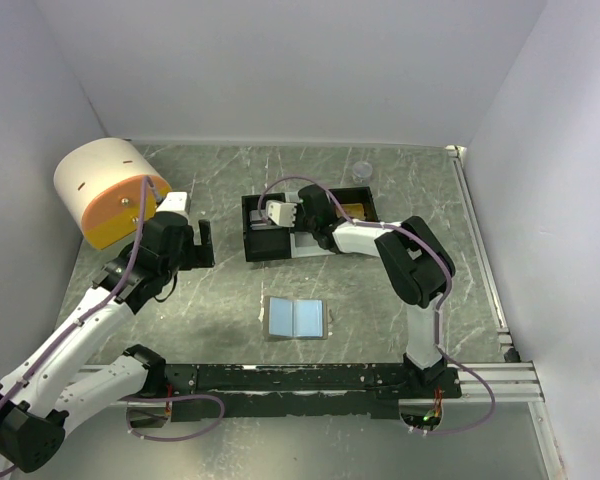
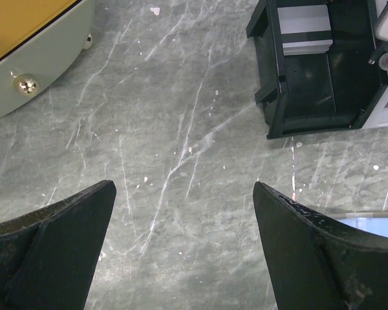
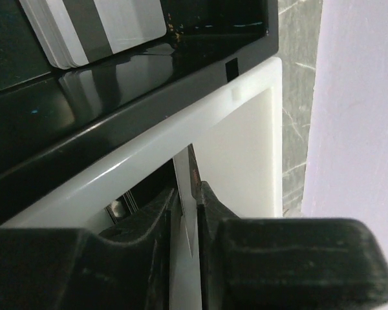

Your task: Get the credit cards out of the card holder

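Two leaves of the card holder (image 1: 296,318) lie spread flat on the tabletop (image 1: 210,320), pale blue lining up. It sits just beyond the arm bases, roughly midway between them. Its long axis runs left–right and the spine points away from the bases. Cannot tell from above whether any card is left in its pockets.

Left fingers (image 1: 206,243) hover farther out and to the left of the holder, spread wide with nothing between them. The left wrist view shows bare tabletop between the tips and a pale blue corner of the holder at the frame edge, outside the right-hand finger. So the holder lies to this arm's right and back toward the bases.

Right fingers (image 3: 265,252) are beyond the holder, over the three-compartment tray (image 1: 248,232). They are opening around a thin card (image 3: 185,187), edge-on, tip toward the white compartment; contact cannot be told. A stack of cards (image 3: 97,26) sits in the neighbouring black compartment.

Judgement: the step in hand is dropping this card into the tray. For a further pull, the left fingers are the nearer, free pair. The right must finish releasing first.
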Controlling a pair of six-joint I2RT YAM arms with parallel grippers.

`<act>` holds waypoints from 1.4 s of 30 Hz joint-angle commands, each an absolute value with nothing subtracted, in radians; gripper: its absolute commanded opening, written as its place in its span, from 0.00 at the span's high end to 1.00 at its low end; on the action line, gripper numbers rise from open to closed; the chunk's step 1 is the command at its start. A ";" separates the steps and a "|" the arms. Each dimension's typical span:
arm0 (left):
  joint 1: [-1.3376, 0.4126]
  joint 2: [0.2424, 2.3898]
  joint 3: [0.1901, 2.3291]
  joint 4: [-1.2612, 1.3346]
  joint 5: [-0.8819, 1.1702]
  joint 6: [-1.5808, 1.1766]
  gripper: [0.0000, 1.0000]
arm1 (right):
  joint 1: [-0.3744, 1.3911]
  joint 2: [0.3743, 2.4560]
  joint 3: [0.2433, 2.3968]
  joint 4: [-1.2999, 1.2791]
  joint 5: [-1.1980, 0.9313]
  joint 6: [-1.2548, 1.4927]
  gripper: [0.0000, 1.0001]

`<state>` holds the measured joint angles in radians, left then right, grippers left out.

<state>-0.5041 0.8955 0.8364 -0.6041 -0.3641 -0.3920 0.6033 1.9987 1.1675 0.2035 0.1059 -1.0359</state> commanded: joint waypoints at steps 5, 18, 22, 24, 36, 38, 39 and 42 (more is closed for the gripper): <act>-0.486 0.898 0.843 -0.610 -0.375 -0.386 0.00 | 0.596 1.997 1.156 0.194 0.101 -1.023 0.64; -0.481 0.912 0.841 -0.609 -0.359 -0.382 0.00 | 0.574 1.920 1.148 0.179 -0.006 -0.926 0.48; -0.482 0.914 0.841 -0.608 -0.352 -0.382 0.00 | 0.572 1.914 1.143 0.189 0.003 -0.921 0.47; -0.481 0.913 0.840 -0.607 -0.350 -0.382 0.00 | 0.572 1.915 1.148 0.182 0.008 -0.919 0.47; -0.482 0.911 0.836 -0.598 -0.329 -0.371 0.01 | 0.571 1.936 1.158 0.158 0.012 -0.903 0.46; -0.482 0.915 0.837 -0.600 -0.330 -0.372 0.01 | 0.569 1.930 1.157 0.172 0.009 -0.886 0.46; -0.481 0.918 0.839 -0.602 -0.330 -0.373 0.01 | 0.569 1.922 1.157 0.182 0.006 -0.872 0.46; -0.481 0.923 0.841 -0.607 -0.335 -0.374 0.01 | 0.565 1.876 1.148 0.222 -0.011 -0.799 0.45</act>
